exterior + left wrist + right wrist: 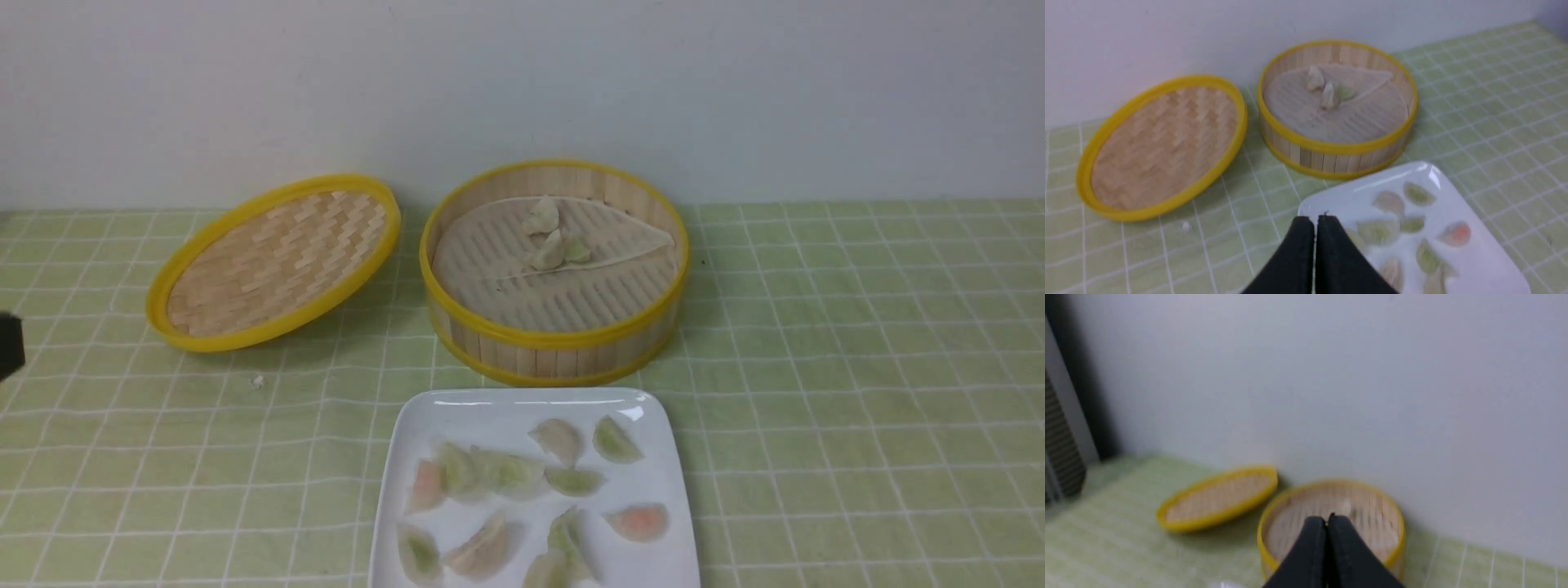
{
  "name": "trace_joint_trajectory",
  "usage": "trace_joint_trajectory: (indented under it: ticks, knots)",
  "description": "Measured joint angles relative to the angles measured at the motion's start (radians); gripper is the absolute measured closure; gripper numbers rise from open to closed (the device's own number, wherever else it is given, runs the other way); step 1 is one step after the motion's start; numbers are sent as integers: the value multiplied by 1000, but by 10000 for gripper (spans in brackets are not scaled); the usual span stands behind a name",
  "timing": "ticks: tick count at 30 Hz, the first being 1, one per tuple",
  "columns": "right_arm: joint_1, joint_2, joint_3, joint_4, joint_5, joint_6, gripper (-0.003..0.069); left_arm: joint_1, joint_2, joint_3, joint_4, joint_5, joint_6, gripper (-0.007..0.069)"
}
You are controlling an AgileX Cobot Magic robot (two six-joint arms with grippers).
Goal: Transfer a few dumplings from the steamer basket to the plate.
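Left wrist view: left gripper [1314, 223] tips pressed together, empty; plate [1339, 200] ahead of it, steamer basket [1331, 157] beyond. Right gripper [1327, 520] also closed, empty, basket ahead. Prob. btwn picks: approx 3 dumplings [551, 237] in basket, ~10 on plate. Next: spread jaws, reach into basket.

Plain white wall [522, 82] behind a green tablecloth [857, 367] (white grid lines).
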Motion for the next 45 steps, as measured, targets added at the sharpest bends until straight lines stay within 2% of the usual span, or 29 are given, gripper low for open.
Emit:
trace_joint_trajectory:
  ticks: [4, 9, 19, 29, 45]
  knots:
    - [0, -254, 198, -97, -159, 89, 673, 0, 3, 0, 0, -112, 0, 631]
    - [0, -294, 272, -192, -159, 150, 673, 0, 32, 1, -5, -243, 0, 631]
    - [0, -294, 277, -193, -171, 164, 673, 0, 33, 25, -39, -270, 35, 631]
    - [0, -295, 277, -193, -171, 164, 673, 0, -110, 259, -43, -309, 29, 631]
    - [0, -295, 277, -193, -171, 165, 673, 0, -124, 281, -43, -325, 26, 631]
